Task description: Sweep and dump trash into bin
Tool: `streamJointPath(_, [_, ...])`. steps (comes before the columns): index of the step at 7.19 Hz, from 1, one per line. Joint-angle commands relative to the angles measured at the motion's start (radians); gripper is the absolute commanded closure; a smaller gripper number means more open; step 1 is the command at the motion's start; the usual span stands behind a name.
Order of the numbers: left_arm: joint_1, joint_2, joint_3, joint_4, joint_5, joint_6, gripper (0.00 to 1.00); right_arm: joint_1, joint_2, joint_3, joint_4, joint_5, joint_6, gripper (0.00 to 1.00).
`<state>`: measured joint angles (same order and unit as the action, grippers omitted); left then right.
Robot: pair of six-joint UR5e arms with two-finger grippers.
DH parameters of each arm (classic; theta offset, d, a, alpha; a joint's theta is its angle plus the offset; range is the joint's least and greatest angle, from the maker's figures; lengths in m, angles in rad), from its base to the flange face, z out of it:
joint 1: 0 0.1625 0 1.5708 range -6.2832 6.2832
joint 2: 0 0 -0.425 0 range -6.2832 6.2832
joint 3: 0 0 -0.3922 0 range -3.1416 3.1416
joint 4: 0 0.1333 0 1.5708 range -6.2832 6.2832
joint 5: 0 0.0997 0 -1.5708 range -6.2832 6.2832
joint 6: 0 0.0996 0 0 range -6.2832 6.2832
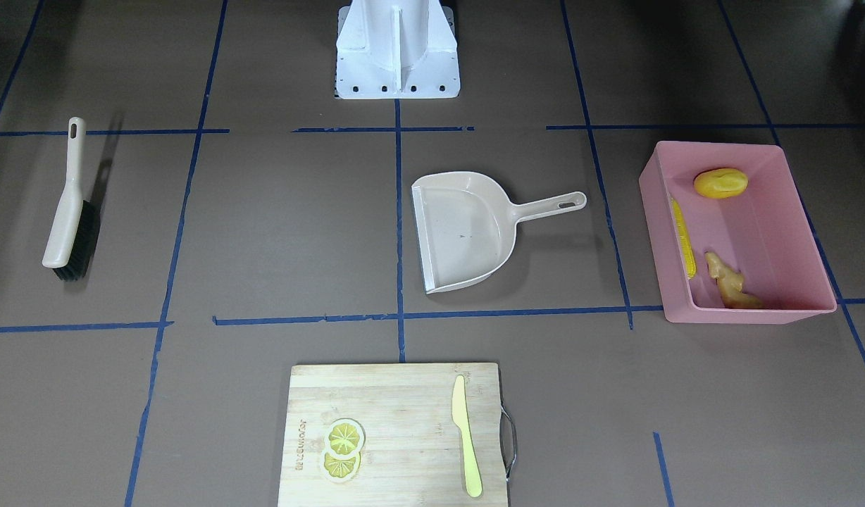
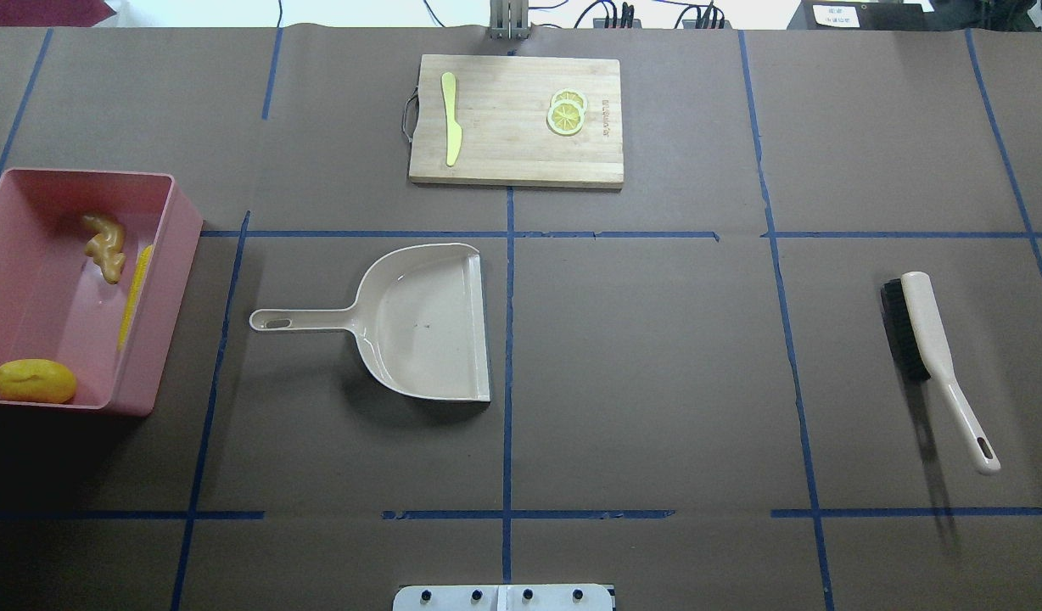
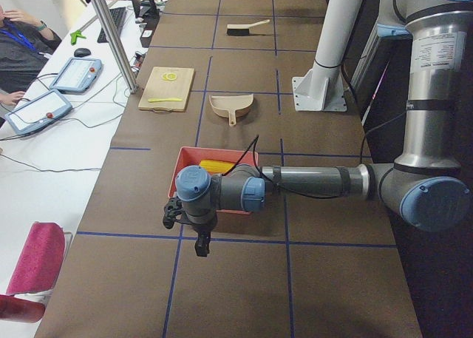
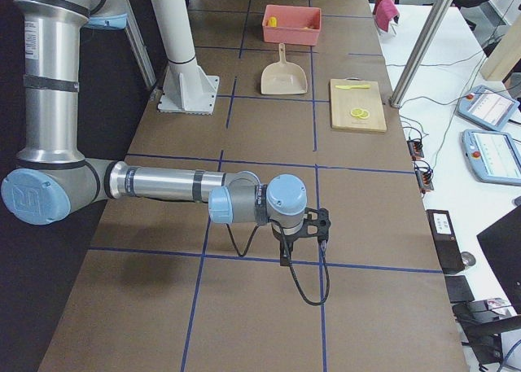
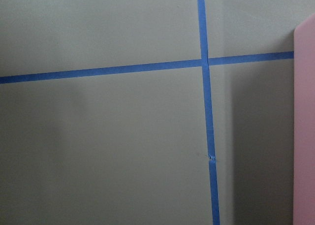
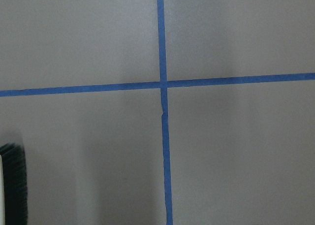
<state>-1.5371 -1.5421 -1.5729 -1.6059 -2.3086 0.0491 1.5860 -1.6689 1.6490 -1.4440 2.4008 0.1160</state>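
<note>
We see the large pink rectangular plastic tub standing at the left end of the brown, blue-taped table. All three pieces of trash lie inside it. The yellow toy corn cob leans along the tub's right inner wall. The tan knobby toy ginger root lies just beside the cob, toward the far end. The smaller yellow potato-like lump sits well apart from both, in the near left corner.

The beige plastic dustpan lies flat to the right of the tub, near the table's middle. Its handle points left toward the tub, its open mouth faces right, and nothing lies in it. The beige hand brush with black bristles lies on its side far off to the right.

At the far middle of the table sits the wooden cutting board. It carries the yellow-green plastic knife on its left part and two overlapping toy lemon slices on its right part.

The left gripper hangs above the table just left of the tub and touches nothing we can see. The right gripper hangs above the taped surface at the right end of the table. Only the side views show them, and both have their fingers wide open. We see nothing held in either.
</note>
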Motion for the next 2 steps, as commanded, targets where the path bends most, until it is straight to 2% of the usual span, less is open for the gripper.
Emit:
streamJointPath(1, [0.002, -0.001, 0.002, -0.002, 0.0, 0.0, 0.0, 0.0, -0.002, 0.002, 0.001, 0.001, 0.001, 0.0])
streamJointPath(2, [0.002, -0.001, 0.002, -0.002, 0.0, 0.0, 0.0, 0.0, -0.002, 0.002, 0.004, 0.001, 0.002, 0.0])
